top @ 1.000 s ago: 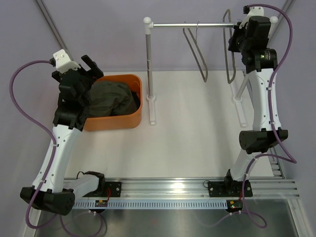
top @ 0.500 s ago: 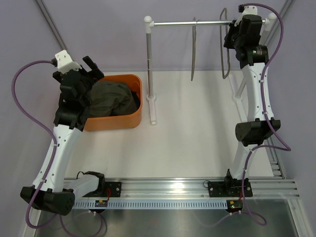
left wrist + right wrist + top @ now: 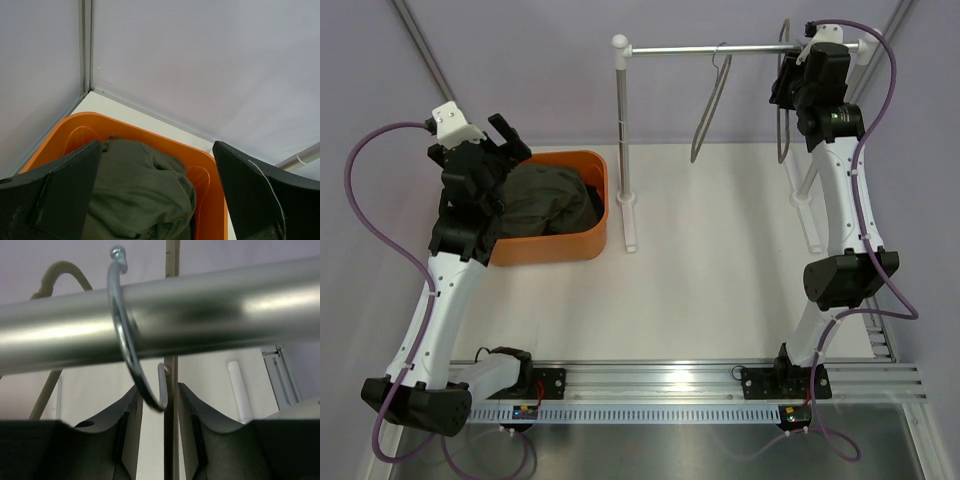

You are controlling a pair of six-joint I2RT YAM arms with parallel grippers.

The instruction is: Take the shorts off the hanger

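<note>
In the far left corner of the surface (image 3: 720, 260) stands an orange bin (image 3: 601, 236), and the olive shorts (image 3: 545, 195) lie crumpled inside it, filling most of it, with a darker fold at their right edge. The left hand (image 3: 508, 137) hangs high above the bin, fingers (image 3: 65, 192) spread wide with nothing between them. In the left wrist view they frame the heap of shorts below and do not touch it.

Above the back of the surface, a rail (image 3: 700, 49) runs right from a white post (image 3: 621, 130). Two bare hangers hang from it: one (image 3: 706, 118) near the middle, tilted with its foot to the left, and one (image 3: 781, 130) at the right end, close beside the right arm.

The right hand (image 3: 159, 390) is raised to the rail at that end. Its wrist view looks at the rail, where a wire hook (image 3: 120, 335) loops over it. The hook's lower bend sits at the narrow gap between the two fingers, which are drawn close together. They do not pinch the hook.
</note>
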